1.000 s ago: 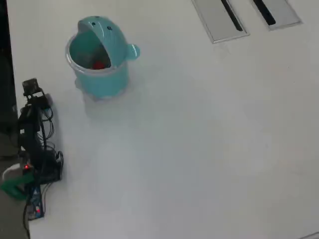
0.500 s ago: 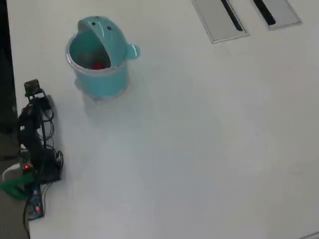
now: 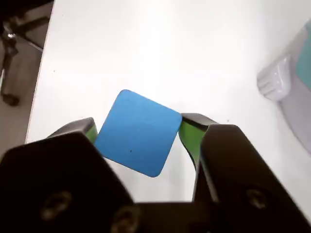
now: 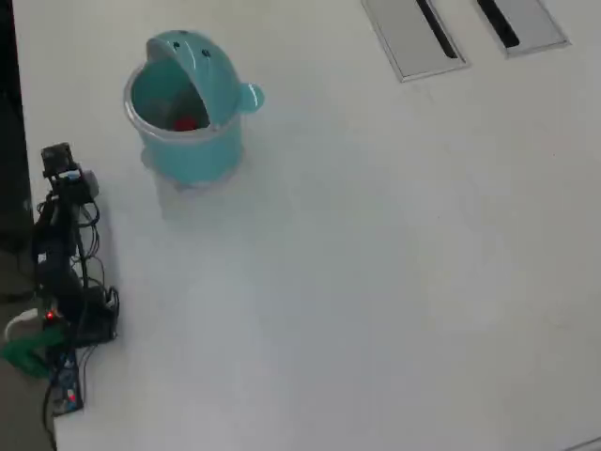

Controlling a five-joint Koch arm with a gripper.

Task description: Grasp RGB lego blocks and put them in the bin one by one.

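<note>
Wrist view: the claw (image 3: 138, 133) is clamping the blue block (image 3: 138, 133), one green-padded jaw on each side. The block is sitting turned like a diamond between the jaws, so they are pressing near opposite corners rather than flat on its faces.

Landmark: the bin (image 4: 188, 103). In the overhead view it is standing on the white counter (image 4: 376, 282) with its domed lid tipped back and its mouth open. The red block (image 4: 186, 122) is lying inside on the bin's floor. I cannot find the yellow-green block in either view. The arm (image 4: 58, 244) is folded up well short of the bin, toward the counter's near-left edge in that view, so the blue block is being held apart from the bin and not over its mouth. In the wrist view only the bin's pale lower wall and a knob-like lug (image 3: 276, 77) are showing at the right edge.

Handling judgement: the block looks like rigid, smooth, light plastic. It should not deform, but a corner-on pinch is likely slippery and it may twist or pop out. A flat grip on two parallel faces would be safer.

Progress judgement: one block is in, and this one is being carried. Remaining: release over the open mouth, clear of the raised lid.
</note>
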